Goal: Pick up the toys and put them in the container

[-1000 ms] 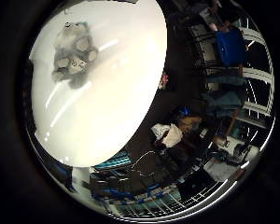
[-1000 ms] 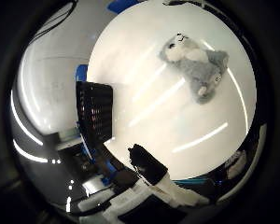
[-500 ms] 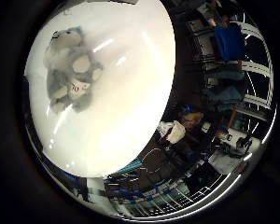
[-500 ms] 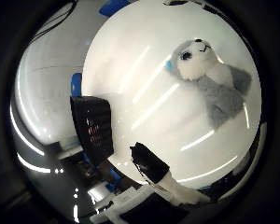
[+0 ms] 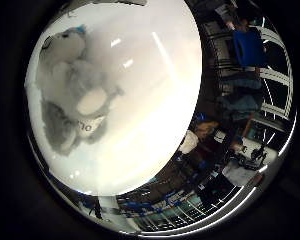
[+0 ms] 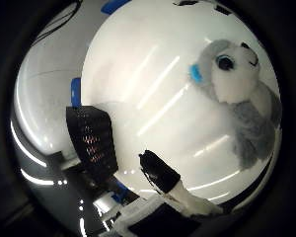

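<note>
A grey-and-white plush dog (image 6: 239, 98) lies on the round white surface (image 6: 138, 74), filling much of both views, so the palm is close above it. The hand (image 6: 160, 173) shows one straight finger, nothing gripped. The black mesh container (image 6: 91, 140) waits beside the surface's edge.

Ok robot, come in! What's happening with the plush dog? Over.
Hand over the table, holding nothing. Plush dog lying on the table, close under the palm, not grabbed yet. Black basket at the table's edge. Nothing blocking the dog.
</note>
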You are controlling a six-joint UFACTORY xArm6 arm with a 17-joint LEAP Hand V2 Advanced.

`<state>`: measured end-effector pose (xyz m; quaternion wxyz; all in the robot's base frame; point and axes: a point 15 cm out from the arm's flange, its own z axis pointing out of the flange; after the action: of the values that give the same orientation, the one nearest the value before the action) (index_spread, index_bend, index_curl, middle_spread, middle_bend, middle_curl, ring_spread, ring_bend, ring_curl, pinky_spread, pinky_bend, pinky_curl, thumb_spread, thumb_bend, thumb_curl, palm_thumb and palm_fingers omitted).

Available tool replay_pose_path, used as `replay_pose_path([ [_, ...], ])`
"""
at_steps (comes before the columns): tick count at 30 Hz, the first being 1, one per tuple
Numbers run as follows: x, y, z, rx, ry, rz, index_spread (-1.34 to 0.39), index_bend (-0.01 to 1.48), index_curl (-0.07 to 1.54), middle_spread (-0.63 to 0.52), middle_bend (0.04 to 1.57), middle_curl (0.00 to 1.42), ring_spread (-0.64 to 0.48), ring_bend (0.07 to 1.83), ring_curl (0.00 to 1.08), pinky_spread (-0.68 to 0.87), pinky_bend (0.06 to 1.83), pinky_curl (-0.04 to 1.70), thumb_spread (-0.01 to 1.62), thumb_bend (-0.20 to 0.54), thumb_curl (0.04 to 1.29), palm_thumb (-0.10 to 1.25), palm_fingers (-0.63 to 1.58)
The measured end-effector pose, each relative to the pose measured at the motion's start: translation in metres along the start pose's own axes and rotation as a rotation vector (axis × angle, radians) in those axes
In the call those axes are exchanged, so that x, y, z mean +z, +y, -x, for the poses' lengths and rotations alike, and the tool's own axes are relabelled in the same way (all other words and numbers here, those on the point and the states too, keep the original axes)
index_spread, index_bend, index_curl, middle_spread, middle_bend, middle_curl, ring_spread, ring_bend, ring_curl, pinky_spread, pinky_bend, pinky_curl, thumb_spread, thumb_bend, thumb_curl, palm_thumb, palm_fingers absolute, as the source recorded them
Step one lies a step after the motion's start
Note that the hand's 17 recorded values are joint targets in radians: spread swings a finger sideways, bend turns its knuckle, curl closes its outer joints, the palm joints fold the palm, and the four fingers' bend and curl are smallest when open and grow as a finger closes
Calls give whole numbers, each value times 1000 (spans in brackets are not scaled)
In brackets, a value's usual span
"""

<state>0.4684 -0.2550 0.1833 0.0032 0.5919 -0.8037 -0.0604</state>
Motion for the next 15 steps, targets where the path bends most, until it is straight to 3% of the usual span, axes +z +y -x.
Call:
replay_pose_path([
  [15,20,3,-6,-1,41,48,-211,151,251,205,242,335,304,368,247,533,651,272,1126,-21,293,504,75],
])
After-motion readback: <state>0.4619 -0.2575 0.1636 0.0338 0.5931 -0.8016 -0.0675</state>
